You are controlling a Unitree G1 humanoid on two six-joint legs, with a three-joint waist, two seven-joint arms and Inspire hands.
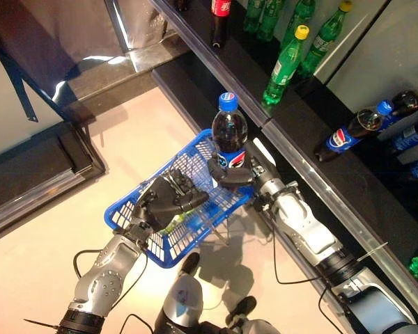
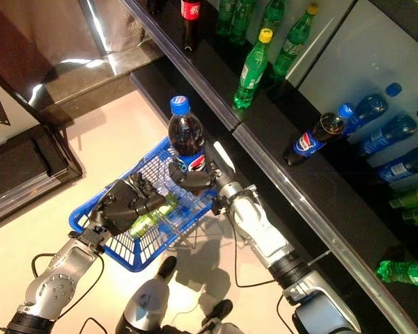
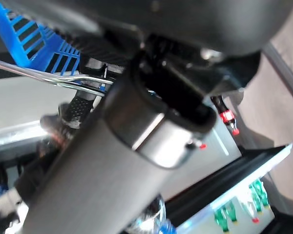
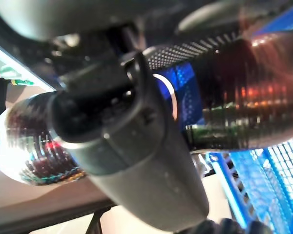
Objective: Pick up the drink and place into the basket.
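Right hand (image 1: 231, 174) clasps an upright cola bottle (image 1: 229, 136) above the far rim of the blue basket (image 1: 129, 209). Left hand (image 1: 168, 198) is clenched around the basket's handle.

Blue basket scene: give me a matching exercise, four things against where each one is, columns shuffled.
Things:
1. cola bottle with blue cap
2. green bottle
3. left hand
4. green bottle with yellow cap

Places:
A. standing on the dark shelf
B. held upright by the right hand over the blue basket
C. lying inside the basket
D. gripping the basket's handle

Pairs: 1-B, 2-C, 3-D, 4-A
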